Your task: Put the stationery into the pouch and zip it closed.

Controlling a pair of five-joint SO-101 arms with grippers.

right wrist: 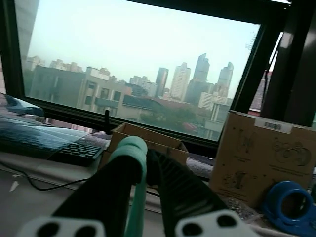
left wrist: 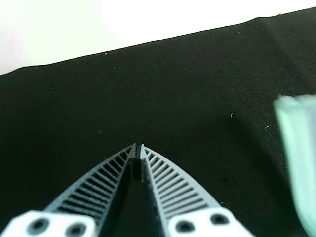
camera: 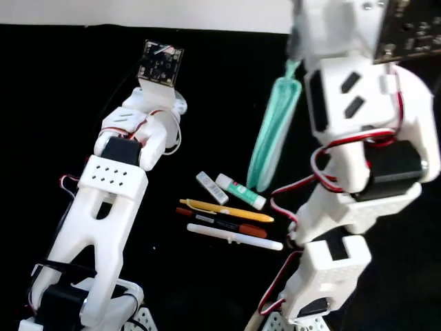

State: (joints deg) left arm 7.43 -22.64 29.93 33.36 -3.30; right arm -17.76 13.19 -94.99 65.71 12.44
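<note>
A slim teal pouch (camera: 274, 131) hangs from my right gripper (right wrist: 146, 154), which is raised high over the black table and shut on the thin strap at the pouch's top end (right wrist: 133, 153). The pouch's lower end dangles just above the stationery. Five pieces lie in a loose group mid-table: a white eraser (camera: 211, 187), a green-and-white glue stick (camera: 240, 191), a yellow pen (camera: 227, 211), a brown marker (camera: 222, 223) and a white pen (camera: 234, 236). My left gripper (left wrist: 138, 146) is shut and empty over bare black cloth, left of the pouch (left wrist: 298, 163).
The black cloth (camera: 69, 103) ends at a white strip (camera: 138, 12) along the far side. Beyond the table, the right wrist view takes in a cardboard box (right wrist: 261, 158), a blue tape roll (right wrist: 291, 205) and a keyboard (right wrist: 44, 143) under a window.
</note>
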